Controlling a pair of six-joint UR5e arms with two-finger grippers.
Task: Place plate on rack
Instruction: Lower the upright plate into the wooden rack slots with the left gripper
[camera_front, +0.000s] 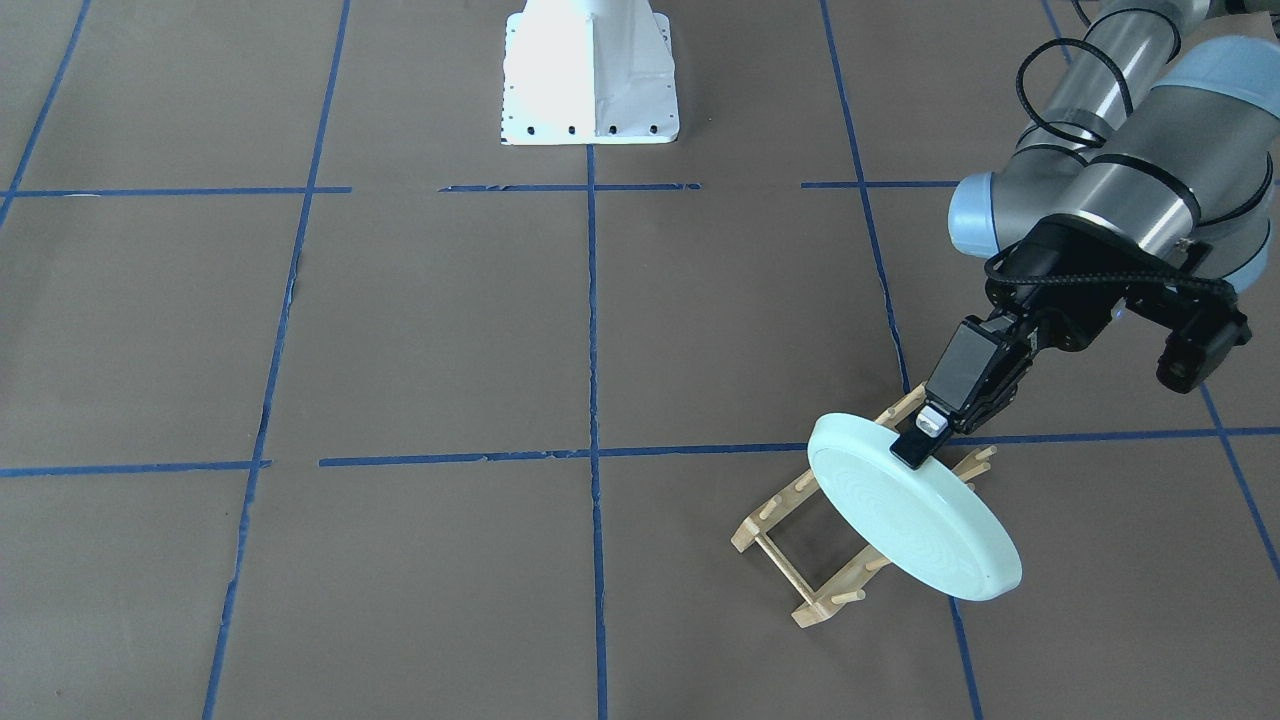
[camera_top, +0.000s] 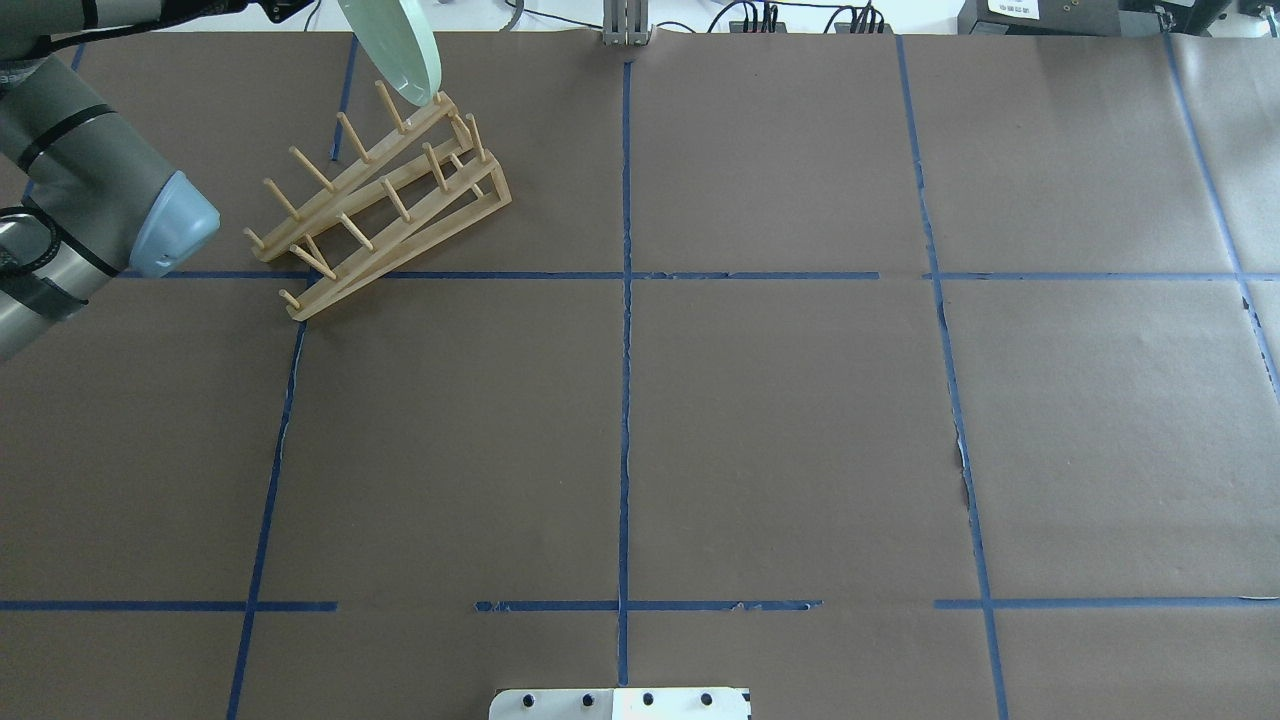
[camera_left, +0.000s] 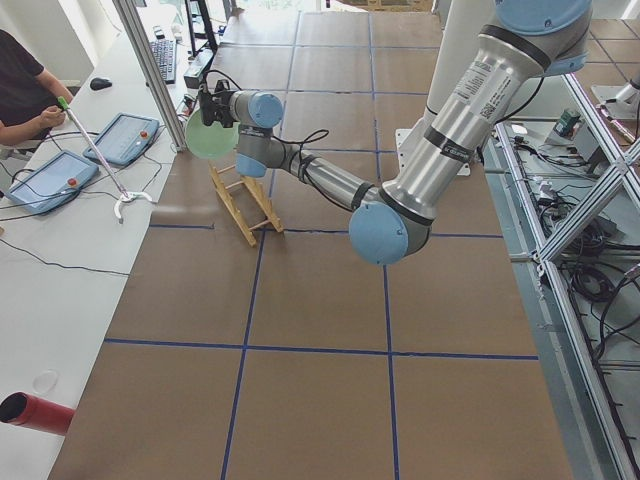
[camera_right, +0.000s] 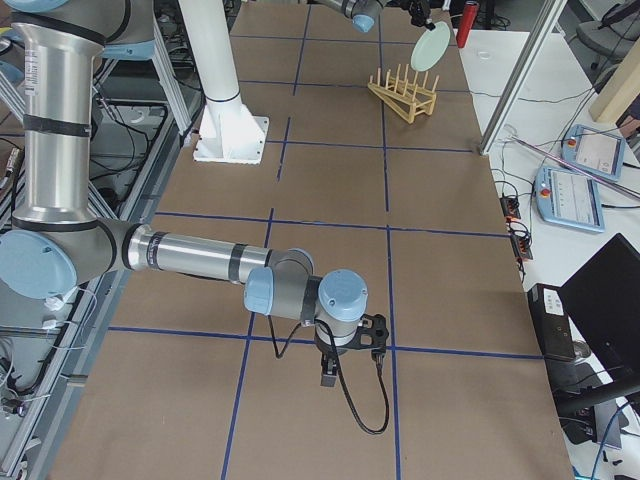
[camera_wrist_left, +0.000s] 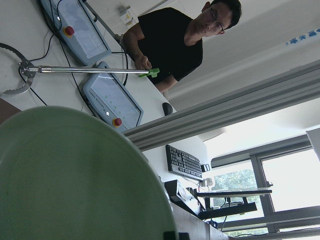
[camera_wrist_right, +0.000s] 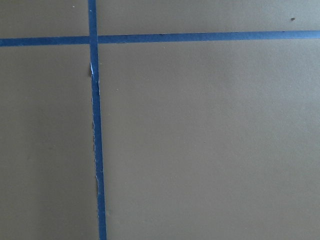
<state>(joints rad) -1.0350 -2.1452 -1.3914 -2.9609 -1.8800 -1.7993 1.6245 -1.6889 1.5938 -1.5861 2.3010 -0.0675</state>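
Note:
My left gripper (camera_front: 925, 440) is shut on the upper rim of the pale mint-green plate (camera_front: 915, 520). It holds the plate tilted on edge just above the light-wood rack (camera_front: 770, 515). In the overhead view the plate (camera_top: 395, 40) hangs over the far end of the rack (camera_top: 380, 210), whose pegs stand free. The plate fills the lower left of the left wrist view (camera_wrist_left: 75, 175). I cannot tell whether the plate touches the pegs. My right gripper (camera_right: 350, 355) hangs low over the table far from the rack, and I cannot tell whether it is open or shut.
The white robot base (camera_front: 590, 75) stands at the table's middle edge. An operator (camera_wrist_left: 175, 40) sits behind the rack's end of the table with teach pendants (camera_left: 120, 135) and a grabber stick. A red cylinder (camera_left: 35, 412) lies beside the table.

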